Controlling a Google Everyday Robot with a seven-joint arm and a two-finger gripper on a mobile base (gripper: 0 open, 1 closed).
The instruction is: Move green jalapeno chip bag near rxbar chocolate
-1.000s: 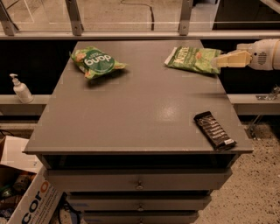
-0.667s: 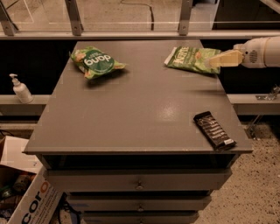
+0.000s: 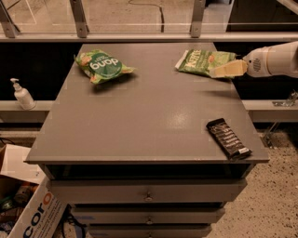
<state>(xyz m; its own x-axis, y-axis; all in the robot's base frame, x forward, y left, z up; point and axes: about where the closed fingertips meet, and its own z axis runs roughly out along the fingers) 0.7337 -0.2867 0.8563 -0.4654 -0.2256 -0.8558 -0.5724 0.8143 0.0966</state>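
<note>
Grey cabinet top [image 3: 139, 130] across mid frame. Upper left of it: puffy green snack bag [image 3: 103, 66] with dark green circle and white rounded letters, well apart from everything else on top. Nothing lying on the bare grey stretch between the two bags, nor between upper right corner and lower right corner.

Off the cabinet, left edge of frame: white pump bottle [image 3: 22, 95], upright on a low ledge. Top of frame: metal rail posts [image 3: 80, 18] and a dark cable [image 3: 156, 8] on the floor behind.

Containers: cardboard box [image 3: 32, 216] at lower left with mostly dark letters on its side, open, holding dim items too dark to name. Below the top, a dark open slot, then drawers [image 3: 148, 195] with small knobs, all pushed in.

Green jalapeno chip bag [image 3: 202, 62] flat at upper right of the top, close to the far right corner, white lettering facing up. Gripper [image 3: 219, 71] reaching in from the right edge of frame on a white arm [image 3: 279, 59], cream tip overlapping the bag's right end, touching or just above it. Not clamped on the bag; open or closed: cannot tell.

Rxbar chocolate [image 3: 228, 138] at lower right of the top, slim black wrapper lying diagonally near the front right corner, well apart from chip bag and gripper, directly below them in frame.
</note>
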